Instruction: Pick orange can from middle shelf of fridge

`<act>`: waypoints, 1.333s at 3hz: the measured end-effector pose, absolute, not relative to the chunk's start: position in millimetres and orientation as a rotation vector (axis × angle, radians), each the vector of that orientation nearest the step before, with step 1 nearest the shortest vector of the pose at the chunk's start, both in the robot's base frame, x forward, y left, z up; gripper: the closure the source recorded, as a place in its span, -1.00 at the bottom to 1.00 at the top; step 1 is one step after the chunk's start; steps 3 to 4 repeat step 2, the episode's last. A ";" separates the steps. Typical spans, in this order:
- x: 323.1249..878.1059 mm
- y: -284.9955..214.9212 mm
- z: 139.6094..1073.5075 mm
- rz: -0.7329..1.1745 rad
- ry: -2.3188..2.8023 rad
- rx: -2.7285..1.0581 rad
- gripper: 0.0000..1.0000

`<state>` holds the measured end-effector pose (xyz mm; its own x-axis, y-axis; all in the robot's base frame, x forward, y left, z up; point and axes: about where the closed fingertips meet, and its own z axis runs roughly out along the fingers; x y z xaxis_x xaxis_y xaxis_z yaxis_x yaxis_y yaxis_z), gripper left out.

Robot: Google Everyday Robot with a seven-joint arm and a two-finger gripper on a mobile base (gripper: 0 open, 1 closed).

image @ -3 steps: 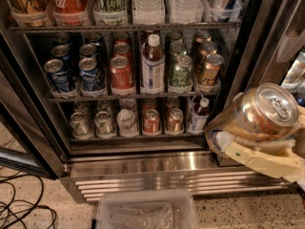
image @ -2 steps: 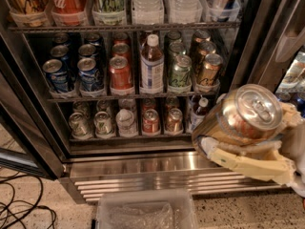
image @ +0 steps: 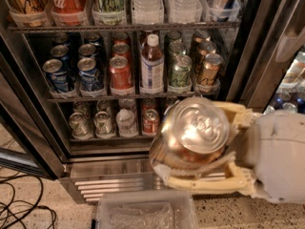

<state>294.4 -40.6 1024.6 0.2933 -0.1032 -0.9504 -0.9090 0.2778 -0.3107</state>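
Observation:
My gripper (image: 193, 144) is in the lower right foreground, outside the fridge (image: 43, 142), in front of the bottom rack. Its cream fingers (image: 205, 181) are shut around an orange can (image: 193, 137) whose silver lid and pull tab face the camera. The middle shelf (image: 86, 98) holds blue cans, red cans (image: 121, 73), a white-capped bottle (image: 152, 66), green cans (image: 180, 71) and more orange cans (image: 209, 69) in the rightmost lane.
The top rack carries tall cans and water bottles (image: 147, 1). The bottom rack holds mostly silver cans (image: 104, 123). A ribbed steel grille (image: 105, 182) runs below. A clear plastic bin (image: 145, 216) sits on the floor. Black cables (image: 21, 209) lie at left. The open fridge door (image: 279, 42) stands at right.
My gripper with the orange can has moved left, closer to the camera, and now covers the right end of the bottom rack.

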 end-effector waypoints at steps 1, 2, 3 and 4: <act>287.0 -18.4 1027.4 0.777 1.101 -1.236 1.00; 287.0 -18.4 1027.4 0.777 1.101 -1.236 1.00; 287.0 -18.4 1027.4 0.777 1.101 -1.236 1.00; 287.0 -18.4 1027.4 0.777 1.101 -1.236 1.00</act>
